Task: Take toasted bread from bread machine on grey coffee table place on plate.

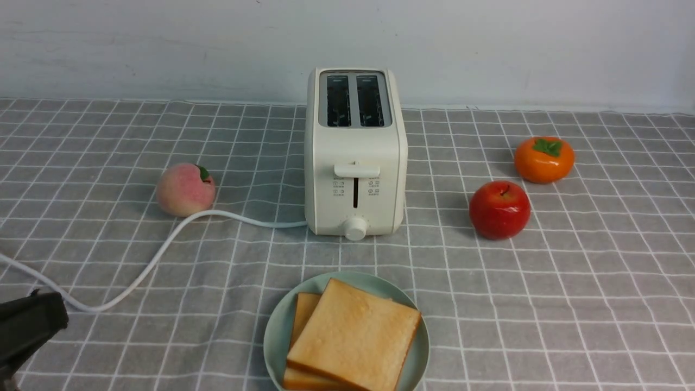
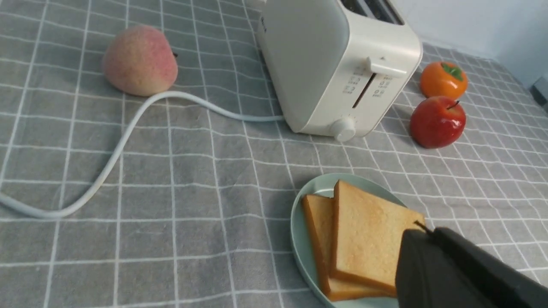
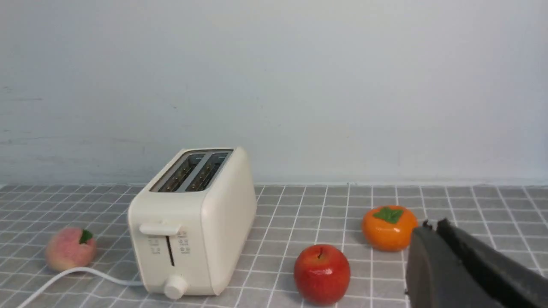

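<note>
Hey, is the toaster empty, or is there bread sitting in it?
Empty: both slots of the toaster show only bare racks, and two toast slices lie stacked on the plate.

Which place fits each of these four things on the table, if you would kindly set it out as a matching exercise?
Things:
1 peach
2 red apple
3 toasted bread
4 orange persimmon

Places:
A on the plate
B beside the white cord
C farthest to the right
D nearest fruit on the right of the bread machine

Pairs: 1-B, 2-D, 3-A, 4-C
</note>
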Available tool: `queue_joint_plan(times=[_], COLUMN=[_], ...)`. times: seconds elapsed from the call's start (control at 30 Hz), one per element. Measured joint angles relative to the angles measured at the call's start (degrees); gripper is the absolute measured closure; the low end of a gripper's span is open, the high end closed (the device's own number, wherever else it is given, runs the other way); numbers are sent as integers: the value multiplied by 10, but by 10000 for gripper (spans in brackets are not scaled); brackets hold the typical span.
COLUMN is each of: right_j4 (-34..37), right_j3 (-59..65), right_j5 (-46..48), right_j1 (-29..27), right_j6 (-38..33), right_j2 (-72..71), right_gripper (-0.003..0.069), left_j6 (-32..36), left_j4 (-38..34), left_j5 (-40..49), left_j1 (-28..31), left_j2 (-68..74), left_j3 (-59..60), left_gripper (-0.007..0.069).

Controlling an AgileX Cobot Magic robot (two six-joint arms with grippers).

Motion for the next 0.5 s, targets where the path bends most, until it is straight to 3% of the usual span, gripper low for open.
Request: queue_joint_plan(times=[0.2,0.5], right_j4=[-53,-57], right_j3=[76,86], right_j5=[-101,-75], right_j1=[0,0], right_j6=[36,55], right_j2=[-99,-106], right_gripper=[656,647], left_j6=[0,0], left_j4=[1,0], left_j5=[-37,-45], left_j1=[0,0], left_j2=[0,0], left_j3=[1,2], left_gripper=[638,637])
